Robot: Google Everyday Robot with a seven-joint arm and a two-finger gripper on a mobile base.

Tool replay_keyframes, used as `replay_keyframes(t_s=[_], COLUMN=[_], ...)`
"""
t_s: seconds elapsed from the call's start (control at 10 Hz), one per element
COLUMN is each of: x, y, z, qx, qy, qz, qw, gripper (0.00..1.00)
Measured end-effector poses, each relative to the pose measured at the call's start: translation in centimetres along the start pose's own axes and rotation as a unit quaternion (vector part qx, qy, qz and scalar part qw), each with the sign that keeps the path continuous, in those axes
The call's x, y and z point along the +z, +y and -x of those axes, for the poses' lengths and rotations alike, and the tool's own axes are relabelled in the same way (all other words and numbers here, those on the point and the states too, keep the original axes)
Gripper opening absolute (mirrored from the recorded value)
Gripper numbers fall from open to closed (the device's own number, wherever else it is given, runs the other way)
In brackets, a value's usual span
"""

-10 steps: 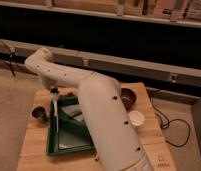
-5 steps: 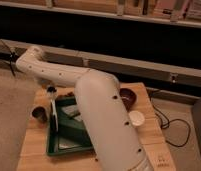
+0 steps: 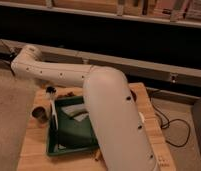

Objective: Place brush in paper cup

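My gripper (image 3: 51, 92) is at the left end of the white arm, above the left edge of the green tray (image 3: 76, 137). It is shut on the brush (image 3: 53, 111), whose pale handle hangs almost upright from the dark head. A small brownish paper cup (image 3: 40, 114) stands on the wooden table (image 3: 34, 150) just left of the brush. The brush's lower end is over the tray's left rim, beside the cup and not inside it.
My bulky white arm (image 3: 114, 120) covers the table's middle and right. A dark bowl (image 3: 133, 95) peeks out behind it. A white paper lies in the tray. A black cable (image 3: 166, 127) runs on the floor at the right. A dark wall ledge runs behind the table.
The arm's elbow has swung left and a little up. The gripper and the brush have shifted slightly left, staying beside the cup.
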Motion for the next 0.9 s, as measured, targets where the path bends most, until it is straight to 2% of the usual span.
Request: replay_keyframes(t_s=[0.4, 0.7, 0.9], x=[-4.0, -6.3, -7.2], y=[0.5, 0.5, 0.6], z=[1.3, 1.8, 2.1], qx=[0.008, 0.009, 0.010], qy=[0.036, 0.060, 0.069], qz=[0.023, 0.035, 0.041], qw=[0.9991, 0.9976, 0.9968], gripper=[0.00, 0.00, 0.00])
